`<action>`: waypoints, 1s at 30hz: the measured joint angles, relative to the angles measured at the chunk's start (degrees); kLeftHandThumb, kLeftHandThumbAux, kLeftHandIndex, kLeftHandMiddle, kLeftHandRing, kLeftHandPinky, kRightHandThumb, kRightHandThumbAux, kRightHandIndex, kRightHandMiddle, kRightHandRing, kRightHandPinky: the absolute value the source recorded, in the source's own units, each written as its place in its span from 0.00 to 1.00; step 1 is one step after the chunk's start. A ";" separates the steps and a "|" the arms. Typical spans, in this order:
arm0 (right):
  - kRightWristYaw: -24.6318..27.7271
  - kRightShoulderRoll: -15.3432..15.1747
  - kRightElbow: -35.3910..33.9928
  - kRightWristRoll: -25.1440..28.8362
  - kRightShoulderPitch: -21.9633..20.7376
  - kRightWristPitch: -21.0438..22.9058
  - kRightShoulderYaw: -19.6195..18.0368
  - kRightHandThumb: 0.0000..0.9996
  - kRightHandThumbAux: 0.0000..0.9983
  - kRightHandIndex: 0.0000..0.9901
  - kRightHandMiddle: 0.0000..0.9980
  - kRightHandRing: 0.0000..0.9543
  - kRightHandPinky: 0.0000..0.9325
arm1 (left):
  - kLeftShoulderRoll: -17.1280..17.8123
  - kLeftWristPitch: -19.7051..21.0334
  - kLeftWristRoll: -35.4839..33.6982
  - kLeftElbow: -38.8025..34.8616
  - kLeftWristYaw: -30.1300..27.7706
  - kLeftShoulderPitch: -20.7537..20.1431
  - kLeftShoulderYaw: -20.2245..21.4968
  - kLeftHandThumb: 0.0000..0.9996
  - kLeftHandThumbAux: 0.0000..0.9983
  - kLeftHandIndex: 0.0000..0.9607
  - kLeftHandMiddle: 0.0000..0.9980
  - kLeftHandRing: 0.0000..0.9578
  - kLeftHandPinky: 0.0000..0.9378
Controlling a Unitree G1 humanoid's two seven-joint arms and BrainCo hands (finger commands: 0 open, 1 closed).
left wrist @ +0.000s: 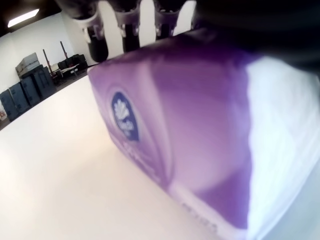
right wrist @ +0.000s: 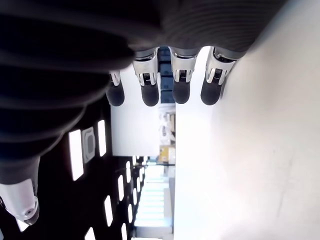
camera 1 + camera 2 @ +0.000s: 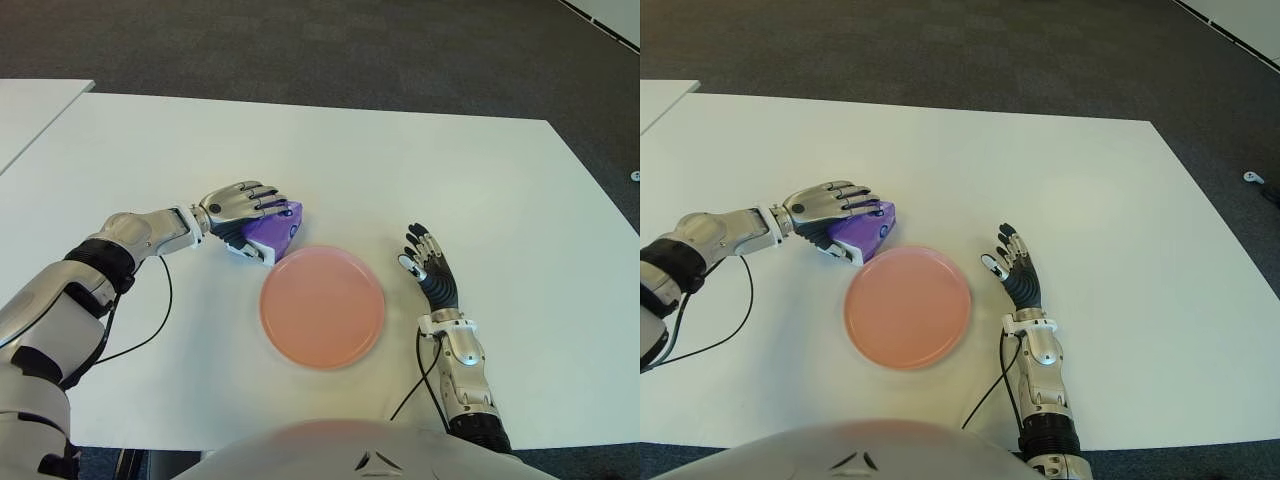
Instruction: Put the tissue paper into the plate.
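A purple and white tissue pack (image 3: 272, 231) sits just beyond the far left rim of the pink plate (image 3: 322, 305), on the white table (image 3: 400, 170). My left hand (image 3: 243, 205) is against the pack from the left, fingers open across its top. In the left wrist view the pack (image 1: 190, 140) fills the picture, with my fingertips (image 1: 131, 30) over its far edge. The pack is not lifted off the table. My right hand (image 3: 430, 266) shows to the right of the plate, fingers spread and holding nothing.
A black cable (image 3: 150, 330) runs from the left arm across the table's near left. A second white table (image 3: 30, 110) stands at the far left. Dark carpet lies beyond the far edge.
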 measured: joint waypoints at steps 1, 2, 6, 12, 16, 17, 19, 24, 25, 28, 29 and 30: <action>0.00 -0.02 -0.16 0.00 0.17 0.01 0.01 0.00 0.56 0.00 0.00 0.00 0.00 | 0.00 0.00 -0.01 0.04 0.00 -0.02 -0.05 0.22 0.22 0.00 0.00 0.00 0.00; 0.00 -0.03 -0.32 -0.01 0.33 0.01 0.02 0.00 0.56 0.00 0.00 0.00 0.00 | 0.00 0.01 0.00 0.09 0.00 -0.06 -0.10 0.21 0.22 0.00 0.00 0.00 0.00; -0.02 -0.05 -1.01 -0.10 1.07 0.04 0.06 0.00 0.57 0.00 0.00 0.00 0.00 | 0.00 0.48 0.07 0.29 0.12 -0.30 -0.62 0.21 0.21 0.00 0.00 0.00 0.00; -0.11 -0.09 -1.81 -0.33 1.85 0.16 0.14 0.00 0.57 0.00 0.00 0.00 0.00 | 0.00 2.22 0.84 0.57 1.75 -0.77 -2.30 0.20 0.20 0.00 0.00 0.00 0.00; -0.12 -0.16 -2.52 -0.41 2.21 0.50 0.21 0.00 0.57 0.00 0.00 0.00 0.00 | -0.19 4.75 2.59 0.65 3.80 -1.03 -3.87 0.20 0.19 0.00 0.00 0.00 0.00; -0.12 -0.18 -2.67 -0.40 2.36 0.70 0.22 0.00 0.57 0.00 0.00 0.00 0.00 | -0.31 5.55 2.95 0.73 4.51 -1.06 -4.34 0.20 0.19 0.00 0.00 0.00 0.00; -0.12 -0.21 -2.93 -0.40 2.63 0.79 0.23 0.00 0.57 0.00 0.00 0.00 0.00 | -0.58 6.83 3.75 0.90 5.60 -1.08 -5.04 0.19 0.20 0.00 0.00 0.00 0.00; -0.22 -0.29 -3.40 -0.50 2.86 1.30 0.28 0.00 0.58 0.00 0.00 0.00 0.00 | -1.22 9.94 5.32 1.88 8.89 -1.15 -6.94 0.18 0.20 0.00 0.00 0.00 0.00; -0.26 -0.31 -3.41 -0.54 2.86 1.32 0.28 0.00 0.58 0.00 0.00 0.00 0.00 | -1.37 10.38 5.54 2.11 9.41 -1.17 -7.22 0.18 0.21 0.00 0.00 0.00 0.00; -0.28 -0.38 -3.42 -0.56 2.88 1.34 0.28 0.00 0.58 0.00 0.00 0.00 0.00 | -1.86 11.65 5.73 2.94 11.13 -1.21 -8.15 0.18 0.22 0.00 0.00 0.00 0.00; -0.28 -0.41 -3.42 -0.56 2.88 1.34 0.28 0.00 0.58 0.00 0.00 0.00 0.00 | -2.01 11.92 5.73 3.22 11.61 -1.21 -8.41 0.17 0.22 0.00 0.00 0.00 0.00; -0.28 -0.43 -3.42 -0.56 2.89 1.34 0.28 0.00 0.58 0.00 0.00 0.00 0.00 | -2.12 12.13 5.73 3.50 12.03 -1.23 -8.63 0.17 0.22 0.00 0.00 0.00 0.00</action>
